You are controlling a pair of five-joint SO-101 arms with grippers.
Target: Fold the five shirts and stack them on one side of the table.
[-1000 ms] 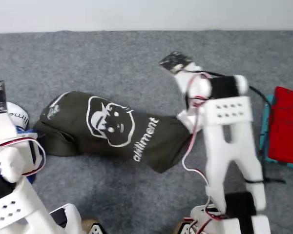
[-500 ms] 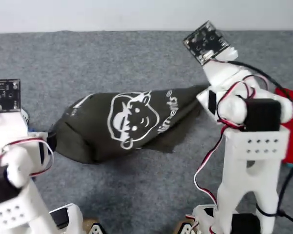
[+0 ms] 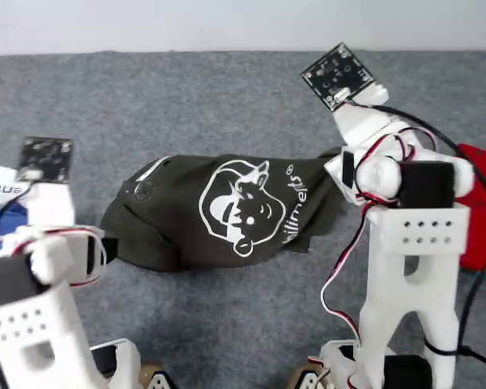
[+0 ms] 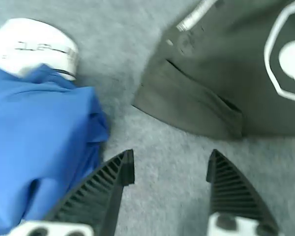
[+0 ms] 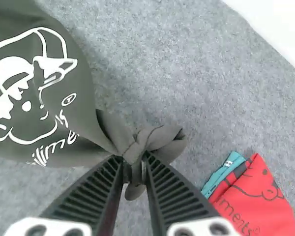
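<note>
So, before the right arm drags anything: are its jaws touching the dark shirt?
Touching. The right wrist view shows the jaws shut on a bunched corner of the dark shirt.

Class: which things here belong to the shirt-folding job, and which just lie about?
Job: crumpled dark olive cotton shirt, in right tool; bunched blue shirt; white printed shirt; folded red shirt; teal shirt.
Lying about: grey felt table cover.
</note>
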